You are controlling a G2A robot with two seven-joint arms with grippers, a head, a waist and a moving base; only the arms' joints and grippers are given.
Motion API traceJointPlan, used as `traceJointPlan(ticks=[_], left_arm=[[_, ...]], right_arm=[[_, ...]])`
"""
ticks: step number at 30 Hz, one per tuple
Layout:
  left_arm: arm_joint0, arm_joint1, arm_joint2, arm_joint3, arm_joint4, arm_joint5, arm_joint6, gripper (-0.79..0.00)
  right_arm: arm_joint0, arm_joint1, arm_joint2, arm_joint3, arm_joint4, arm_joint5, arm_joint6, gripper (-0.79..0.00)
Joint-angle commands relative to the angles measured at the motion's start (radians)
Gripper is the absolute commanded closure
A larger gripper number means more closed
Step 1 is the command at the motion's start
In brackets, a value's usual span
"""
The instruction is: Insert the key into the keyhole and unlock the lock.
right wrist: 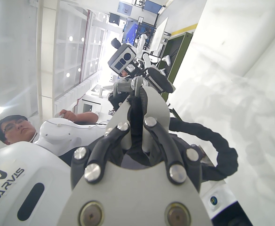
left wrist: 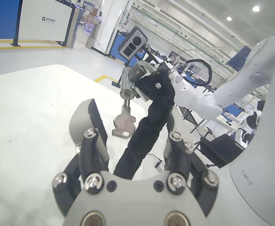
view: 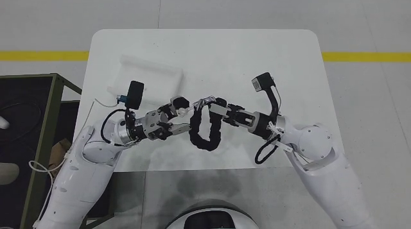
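A chain lock in a black fabric sleeve [view: 207, 136] hangs looped between my two arms above the white table [view: 270, 56]. My right gripper [view: 217, 109] is shut on the lock's sleeved head [right wrist: 137, 105]. The metal cylinder [left wrist: 126, 84] sticks out of that head, and the silver key [left wrist: 124, 124] sits in its keyhole with its bow pointing at my left gripper [left wrist: 132, 118]. The left gripper [view: 180, 117] is open, its fingers either side of the key's bow without touching it. The sleeve [left wrist: 149, 128] runs between its fingers and hides part of one finger.
A shallow white tray [view: 151, 75] lies on the table's far left part. A dark cart with a green frame [view: 38, 120] stands off the table's left edge. The right and far parts of the table are bare.
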Motion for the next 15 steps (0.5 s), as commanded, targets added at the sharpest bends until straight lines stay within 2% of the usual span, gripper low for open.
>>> traceJointPlan(ticks=[1, 4, 6, 10, 15], left_arm=[[0.011, 0.002, -0.002, 0.013, -0.035, -0.003, 0.007, -0.785], [0.026, 0.007, 0.021, 0.045, -0.161, 0.010, -0.002, -0.785], [0.033, 0.010, 0.063, 0.067, -0.336, 0.048, -0.034, -0.785], [0.019, 0.020, 0.138, 0.085, -0.729, 0.162, -0.202, -0.785], [0.019, 0.020, 0.138, 0.085, -0.729, 0.162, -0.202, -0.785]], right_arm=[[-0.003, 0.001, 0.005, -0.001, 0.005, -0.007, 0.001, 0.000], [-0.006, 0.001, 0.008, 0.000, 0.015, -0.017, 0.000, 0.000], [-0.007, 0.001, 0.007, 0.000, 0.019, -0.026, 0.000, 0.000], [-0.010, 0.000, -0.002, 0.003, 0.035, -0.039, 0.001, 0.000], [-0.009, 0.000, -0.003, 0.005, 0.039, -0.038, 0.000, 0.000]])
